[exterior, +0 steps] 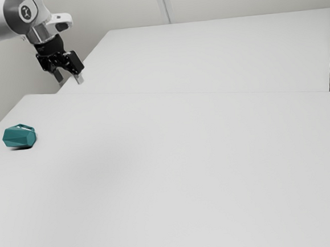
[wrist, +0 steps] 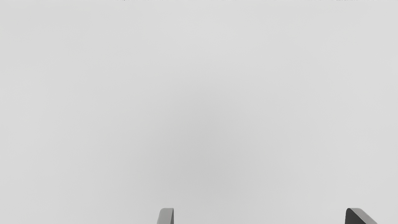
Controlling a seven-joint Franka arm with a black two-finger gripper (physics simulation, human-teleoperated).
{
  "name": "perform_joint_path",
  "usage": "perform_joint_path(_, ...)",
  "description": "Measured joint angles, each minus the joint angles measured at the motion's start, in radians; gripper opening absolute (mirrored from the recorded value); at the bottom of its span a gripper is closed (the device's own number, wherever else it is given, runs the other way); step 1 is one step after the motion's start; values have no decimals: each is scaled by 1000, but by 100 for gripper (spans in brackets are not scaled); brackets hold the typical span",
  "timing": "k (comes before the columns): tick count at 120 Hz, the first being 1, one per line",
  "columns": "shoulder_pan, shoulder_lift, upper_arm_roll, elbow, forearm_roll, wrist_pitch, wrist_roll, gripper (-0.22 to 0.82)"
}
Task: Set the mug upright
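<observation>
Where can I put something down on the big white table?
The smooth white table is bare from the teal faceted mug, lying on its side, across to the exterior view's right. Only the mug's spot is taken. The black two-finger end effector hangs open in midair.

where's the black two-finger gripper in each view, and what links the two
Exterior view: the black two-finger gripper is at the upper left, fingers apart.
Wrist view: its fingertips stand apart at the bottom edge.
Shared landmark: the plain white tabletop.
</observation>
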Motion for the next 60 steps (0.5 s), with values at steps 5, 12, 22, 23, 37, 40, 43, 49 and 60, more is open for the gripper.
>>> perform_joint_path(5, 0, 3, 2, -6, -2, 10, 2, 60)
perform_joint_path(12, -1, 0, 9, -13, -3, 21, 3, 60)
perform_joint_path(22, -8, -27, 54, -61, -4, 38, 0, 60)
perform_joint_path(23, -9, -31, 61, -67, -5, 41, 0, 60)
perform_joint_path(37, 10, -161, 152, -273, -12, 142, -3, 60)
perform_joint_path(40, 29, -186, 159, -316, -13, 173, -3, 60)
perform_joint_path(43, 57, -202, 160, -347, -15, 204, -2, 60)
perform_joint_path(49, 136, -218, 148, -383, -39, 259, 7, 60)
perform_joint_path(60, 409, -205, 19, -404, -153, 345, 57, 60)
